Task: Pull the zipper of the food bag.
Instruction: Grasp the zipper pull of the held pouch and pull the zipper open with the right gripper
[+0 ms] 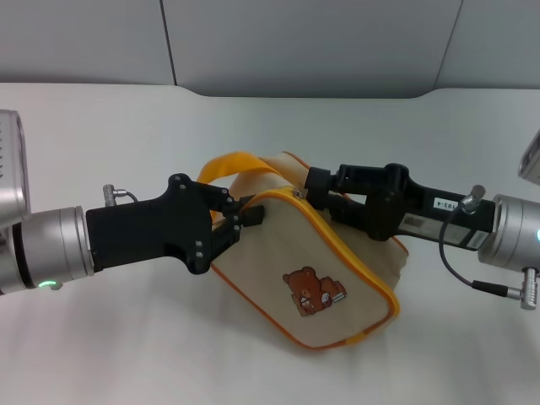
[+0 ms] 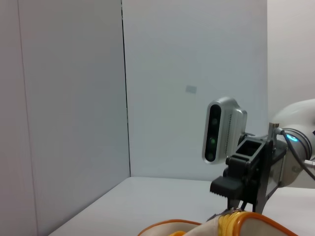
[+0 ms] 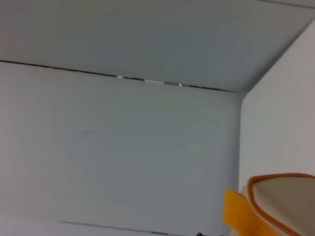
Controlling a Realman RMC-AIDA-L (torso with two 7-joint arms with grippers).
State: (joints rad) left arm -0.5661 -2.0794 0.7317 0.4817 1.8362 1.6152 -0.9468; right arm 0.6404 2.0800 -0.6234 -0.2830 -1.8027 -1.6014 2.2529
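The food bag, beige with orange-yellow piping and a brown bear picture, lies tilted at the middle of the white table. Its loop handle arches over the left end. The zipper runs along the top front edge, and its small silver pull tab sits at the upper end. My left gripper is shut on the bag's left end. My right gripper reaches in from the right, closing on the pull tab. It also shows in the left wrist view, above the bag.
The white table extends around the bag, with grey wall panels behind. The right wrist view shows only a corner of the bag, the handle, the wall and part of the table.
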